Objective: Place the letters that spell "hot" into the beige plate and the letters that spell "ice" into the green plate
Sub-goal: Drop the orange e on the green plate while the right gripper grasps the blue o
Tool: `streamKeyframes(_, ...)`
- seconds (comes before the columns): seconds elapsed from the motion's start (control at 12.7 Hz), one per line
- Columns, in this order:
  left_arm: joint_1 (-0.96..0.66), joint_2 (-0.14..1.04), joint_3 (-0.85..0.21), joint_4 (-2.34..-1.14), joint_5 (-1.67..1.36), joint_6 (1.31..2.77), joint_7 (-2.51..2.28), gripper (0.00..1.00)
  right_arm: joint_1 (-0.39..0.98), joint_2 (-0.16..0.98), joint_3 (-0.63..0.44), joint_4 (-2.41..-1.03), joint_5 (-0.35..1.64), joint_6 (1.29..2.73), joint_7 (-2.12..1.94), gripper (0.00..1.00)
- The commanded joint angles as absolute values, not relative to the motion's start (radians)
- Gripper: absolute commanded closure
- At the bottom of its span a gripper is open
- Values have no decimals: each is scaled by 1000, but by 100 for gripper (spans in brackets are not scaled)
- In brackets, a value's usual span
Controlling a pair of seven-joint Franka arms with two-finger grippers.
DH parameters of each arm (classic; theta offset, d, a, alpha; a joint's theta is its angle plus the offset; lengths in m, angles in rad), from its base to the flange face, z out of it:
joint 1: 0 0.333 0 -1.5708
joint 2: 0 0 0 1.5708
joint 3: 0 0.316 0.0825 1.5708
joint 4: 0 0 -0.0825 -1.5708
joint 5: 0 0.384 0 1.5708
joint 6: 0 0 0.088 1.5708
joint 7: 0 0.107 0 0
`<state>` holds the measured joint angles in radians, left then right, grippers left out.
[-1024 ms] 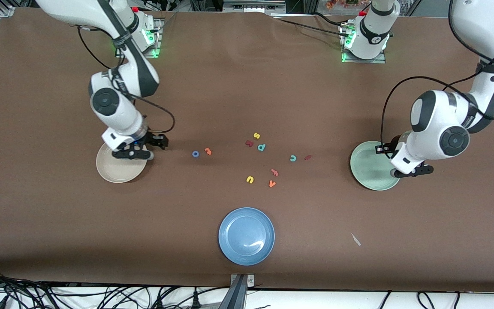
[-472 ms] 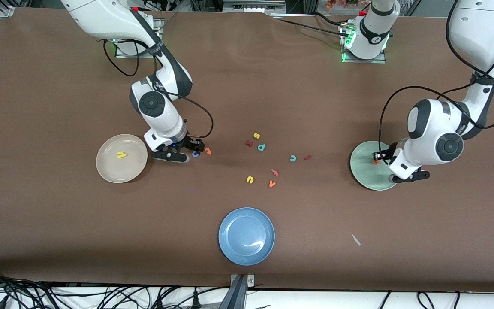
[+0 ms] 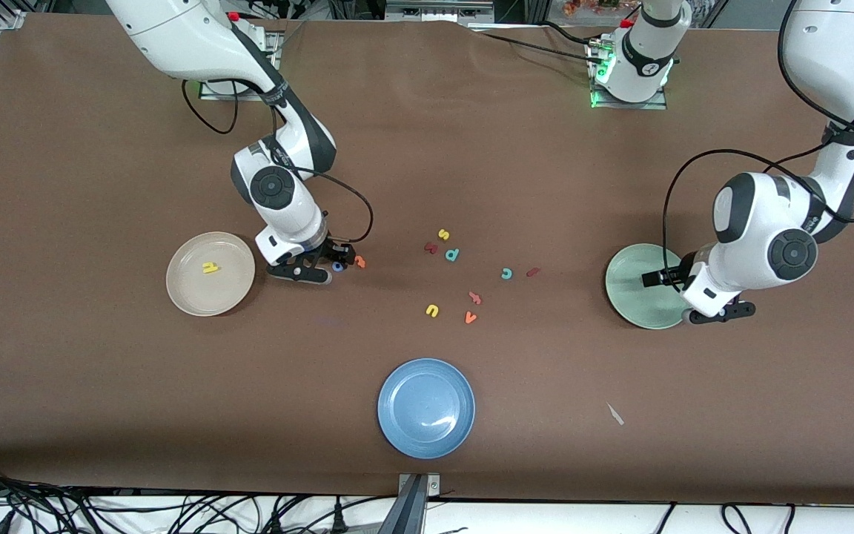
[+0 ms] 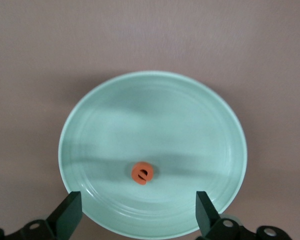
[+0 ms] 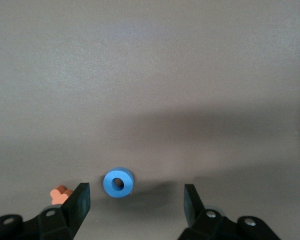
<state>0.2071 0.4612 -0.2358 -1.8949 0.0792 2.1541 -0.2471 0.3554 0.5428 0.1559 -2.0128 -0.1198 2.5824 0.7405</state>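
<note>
Over the green plate [image 4: 90,120], the left claw [image 4: 138,215] had just spread apart, dropping the orange e [image 4: 142,173] in; the right claw [image 5: 135,205], also apart, hovered above the blue o [image 5: 118,182] on the desk [image 3: 101,408].

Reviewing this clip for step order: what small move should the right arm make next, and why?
Probably lower the right hand and close it on the blue o. Its fingers stand open over the bare table with the o between them, slightly off-centre, the orange t just outside one finger. The yellow h already lies in the beige plate, so the o seems next.
</note>
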Motion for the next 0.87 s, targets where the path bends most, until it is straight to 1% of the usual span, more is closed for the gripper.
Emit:
streamKeyframes(0.0, 215, 463, -245, -1839, 106, 2109, -242, 0, 357, 569, 155, -1996, -143, 2594, 759, 19)
streamKeyframes(0.16, 212, 463, -247, -1827, 104, 2095, -244, 0, 357, 575, 155, -1994, -146, 2594, 778, 20)
streamKeyframes(0.24, 209, 463, -247, -1827, 104, 2094, -245, 0, 357, 583, 155, -1996, -155, 2600, 779, 23)
streamKeyframes(0.47, 207, 463, -247, -1827, 104, 2094, -245, 0, 364, 587, 155, -1996, -163, 2609, 802, 23)
streamKeyframes(0.63, 206, 462, -248, -1816, 104, 2092, -245, 0, 365, 588, 155, -1994, -163, 2609, 801, 29)
streamKeyframes(0.79, 204, 462, -250, -1802, 104, 2076, -247, 0, 365, 588, 155, -1994, -163, 2609, 801, 40)
